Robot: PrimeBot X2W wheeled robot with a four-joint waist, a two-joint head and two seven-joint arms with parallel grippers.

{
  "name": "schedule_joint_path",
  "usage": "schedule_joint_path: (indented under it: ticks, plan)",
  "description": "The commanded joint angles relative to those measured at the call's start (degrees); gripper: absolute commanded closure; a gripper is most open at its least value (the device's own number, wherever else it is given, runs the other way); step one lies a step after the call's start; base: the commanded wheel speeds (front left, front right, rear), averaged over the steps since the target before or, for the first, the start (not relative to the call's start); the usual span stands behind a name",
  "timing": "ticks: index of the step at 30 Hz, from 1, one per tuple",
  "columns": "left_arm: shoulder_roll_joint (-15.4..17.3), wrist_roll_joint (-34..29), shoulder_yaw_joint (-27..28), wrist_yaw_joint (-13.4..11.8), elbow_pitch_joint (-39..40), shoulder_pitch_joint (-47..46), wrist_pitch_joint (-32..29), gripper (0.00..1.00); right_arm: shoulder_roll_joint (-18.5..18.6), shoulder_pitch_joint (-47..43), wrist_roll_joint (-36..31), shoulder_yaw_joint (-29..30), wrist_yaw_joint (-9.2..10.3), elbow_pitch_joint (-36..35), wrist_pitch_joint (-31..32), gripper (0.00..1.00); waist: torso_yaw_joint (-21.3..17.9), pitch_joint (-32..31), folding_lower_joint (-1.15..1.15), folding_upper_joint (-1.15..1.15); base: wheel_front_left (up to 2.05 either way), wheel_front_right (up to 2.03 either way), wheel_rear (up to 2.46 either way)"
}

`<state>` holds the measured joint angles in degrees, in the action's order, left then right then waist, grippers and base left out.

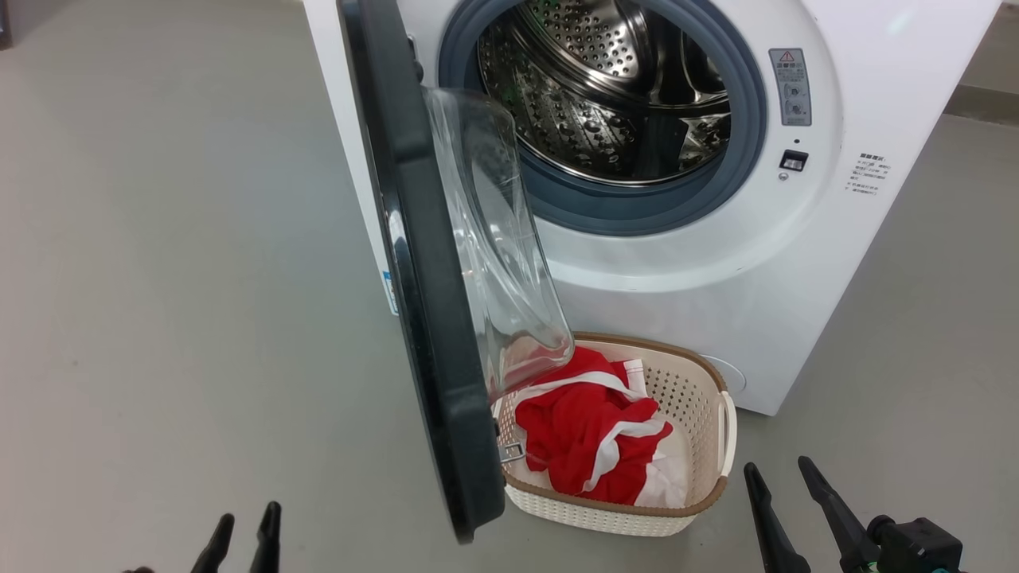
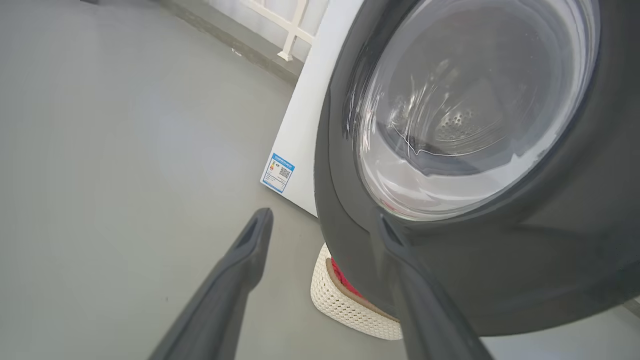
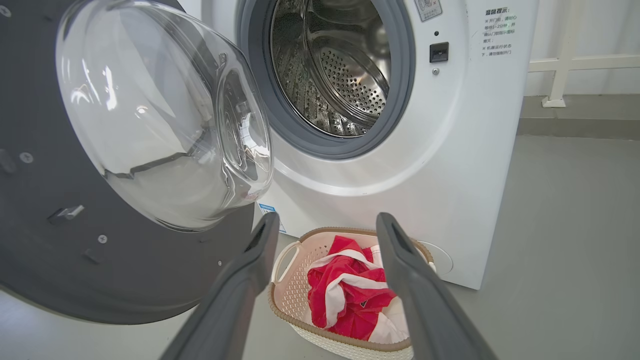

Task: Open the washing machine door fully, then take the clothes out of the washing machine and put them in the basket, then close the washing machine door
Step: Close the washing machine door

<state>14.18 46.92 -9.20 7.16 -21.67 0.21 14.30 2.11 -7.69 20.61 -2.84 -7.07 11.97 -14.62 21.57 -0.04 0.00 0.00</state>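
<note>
The white washing machine [image 1: 716,286] stands with its door [image 1: 434,318] swung open toward me, edge-on, glass bowl [image 1: 501,239] bulging to the right. The steel drum [image 1: 605,95] looks bare inside. Red and white clothes [image 1: 593,434] lie in the cream basket [image 1: 692,398] on the floor in front of the machine, partly behind the door. My left gripper [image 1: 243,537] is open at the lower left, left of the door. My right gripper [image 1: 784,497] is open at the lower right, just right of the basket. In the right wrist view the clothes [image 3: 345,295] and basket [image 3: 292,295] sit between my fingers [image 3: 420,300].
Grey floor [image 1: 159,278] spreads wide to the left of the door and to the right of the machine. A white railing [image 3: 565,65] runs along the wall behind the machine. A blue label [image 2: 278,172] marks the machine's lower corner.
</note>
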Motion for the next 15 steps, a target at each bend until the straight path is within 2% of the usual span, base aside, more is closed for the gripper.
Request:
schedule_joint_path:
  ticks: [1,9,15]
  plan:
    - [0.1,-3.0,3.1,0.3,1.8,-0.8,0.7,0.0,0.8,2.7,0.1,-1.6,-0.42,-1.1,-0.4,0.0,0.0,-0.1,0.0,0.0,0.0,0.0,0.0]
    - [-4.4,-23.7,9.0,0.3,4.5,1.0,0.7,0.0,0.8,2.8,0.1,-1.6,-0.42,-1.1,-0.4,0.0,-0.3,0.1,0.0,0.0,0.0,0.0,0.0]
    - [-7.6,-32.9,13.4,0.3,8.4,2.2,0.7,0.0,0.8,2.7,0.0,-1.8,-0.42,-1.1,-0.4,0.0,-0.5,-0.1,0.0,0.0,0.0,0.0,0.0]
